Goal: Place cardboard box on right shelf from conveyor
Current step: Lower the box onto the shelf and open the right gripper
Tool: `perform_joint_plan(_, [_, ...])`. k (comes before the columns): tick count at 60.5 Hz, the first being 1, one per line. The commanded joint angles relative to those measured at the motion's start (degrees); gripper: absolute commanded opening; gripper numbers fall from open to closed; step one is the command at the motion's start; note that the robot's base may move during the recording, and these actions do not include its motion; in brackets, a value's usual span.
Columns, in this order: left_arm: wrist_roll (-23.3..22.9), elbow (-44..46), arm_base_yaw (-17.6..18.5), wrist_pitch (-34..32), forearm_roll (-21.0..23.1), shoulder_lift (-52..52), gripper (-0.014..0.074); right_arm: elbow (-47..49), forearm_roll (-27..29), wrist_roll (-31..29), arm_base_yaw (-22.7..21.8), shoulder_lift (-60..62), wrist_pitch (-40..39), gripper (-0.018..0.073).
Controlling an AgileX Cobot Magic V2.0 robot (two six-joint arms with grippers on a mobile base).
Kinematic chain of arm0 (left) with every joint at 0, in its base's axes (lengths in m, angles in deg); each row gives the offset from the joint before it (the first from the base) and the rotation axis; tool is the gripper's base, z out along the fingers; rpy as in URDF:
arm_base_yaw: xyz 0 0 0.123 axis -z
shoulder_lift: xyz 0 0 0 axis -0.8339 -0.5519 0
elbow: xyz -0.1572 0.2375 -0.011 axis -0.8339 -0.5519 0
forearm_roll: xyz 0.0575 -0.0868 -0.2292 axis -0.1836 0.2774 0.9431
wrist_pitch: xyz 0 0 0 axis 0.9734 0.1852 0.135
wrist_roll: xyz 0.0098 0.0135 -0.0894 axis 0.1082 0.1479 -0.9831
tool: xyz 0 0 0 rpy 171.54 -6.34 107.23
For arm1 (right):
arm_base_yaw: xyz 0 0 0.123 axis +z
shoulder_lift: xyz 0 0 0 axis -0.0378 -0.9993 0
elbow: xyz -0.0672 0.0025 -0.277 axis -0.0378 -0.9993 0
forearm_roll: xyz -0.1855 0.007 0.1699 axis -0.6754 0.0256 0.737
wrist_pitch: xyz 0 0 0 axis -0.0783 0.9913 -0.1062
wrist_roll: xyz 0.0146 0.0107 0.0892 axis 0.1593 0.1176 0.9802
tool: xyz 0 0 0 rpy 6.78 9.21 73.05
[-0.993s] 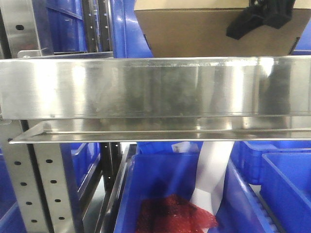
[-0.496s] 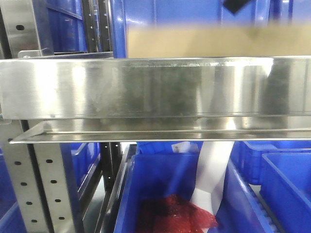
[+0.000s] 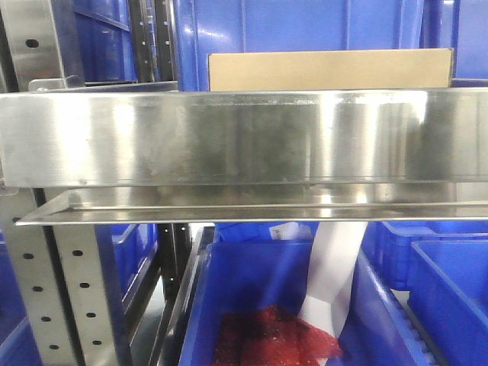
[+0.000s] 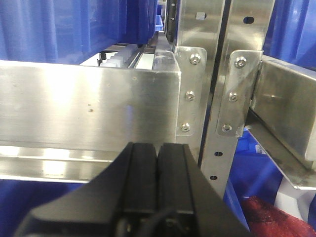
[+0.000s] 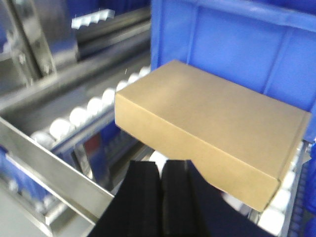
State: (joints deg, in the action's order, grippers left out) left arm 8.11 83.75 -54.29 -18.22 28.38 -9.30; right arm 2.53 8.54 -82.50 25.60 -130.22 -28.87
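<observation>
Blue plastic bins [image 3: 305, 27] behind & below, perforated steel uprights [image 3: 76, 290], red mesh [image 3: 274, 339] in lower bin.

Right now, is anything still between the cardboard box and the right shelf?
Nothing visible. The cardboard box already sits behind the right shelf front lip, on its rollers, against a blue bin. The right gripper is shut, off the box.

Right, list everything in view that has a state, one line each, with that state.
cardboard box: closed, lying flat on the shelf rollers, not held.
right shelf: holds the box behind its front lip.
left gripper: jaws shut, empty, in front of the steel shelf.
right gripper: jaws shut, empty, just in front of the box.
blue bin: open-topped, with red mesh and white paper inside.
</observation>
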Motion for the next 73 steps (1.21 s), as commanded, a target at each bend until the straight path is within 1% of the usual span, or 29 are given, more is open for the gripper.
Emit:
perform_joint_plan(1, [0.0, -0.5, 0.4, -4.9, 0.3, 0.8, -0.0116, -0.7, 0.9, 1.1, -0.2, 2.9, -8.1, 0.0057])
perform_joint_plan(40, [0.0, -0.5, 0.4, -4.9, 0.3, 0.8, -0.0115, -1.7, 0.7, 1.0, -0.3, 3.8, -8.4, 0.0057])
perform_joint_plan(44, [0.0, -0.5, 0.4, -4.9, 0.3, 0.8, -0.0116, -1.7, -0.3, 1.6, -0.3, 3.8, -6.8, 0.0057])
perform_joint_plan(46, [0.0, -0.5, 0.4, -4.9, 0.3, 0.8, -0.0116, -1.7, -1.2, 2.2, -0.3, 4.0, -5.9, 0.0057])
perform_joint_plan(50, [0.0, -0.5, 0.4, -4.9, 0.3, 0.8, -0.0116, -1.9, -5.2, 4.6, -0.3, 4.6, -5.4, 0.0057])
perform_joint_plan(56, [0.0, -0.5, 0.4, -4.9, 0.3, 0.8, -0.0116, -3.3, -13.2, 11.8, -0.3, 7.3, -6.2, 0.0057])
perform_joint_plan(60, [0.0, -0.5, 0.4, -4.9, 0.3, 0.8, -0.0116, -5.4, -17.6, 16.3, -0.3, 10.1, -7.1, 0.0057])
perform_joint_plan(63, [0.0, -0.5, 0.4, -4.9, 0.3, 0.8, -0.0115, -7.6, -19.3, 18.0, -0.6, 12.4, -8.2, 0.0057])
perform_joint_plan(66, [0.0, -0.5, 0.4, -4.9, 0.3, 0.8, -0.0116, -10.1, -19.7, 18.1, -1.6, 14.7, -9.5, 0.0057])
perform_joint_plan(73, [0.0, -0.5, 0.4, -4.9, 0.3, 0.8, -0.0116, -18.3, -19.6, 18.1, -7.5, 21.2, -13.9, 0.0057])
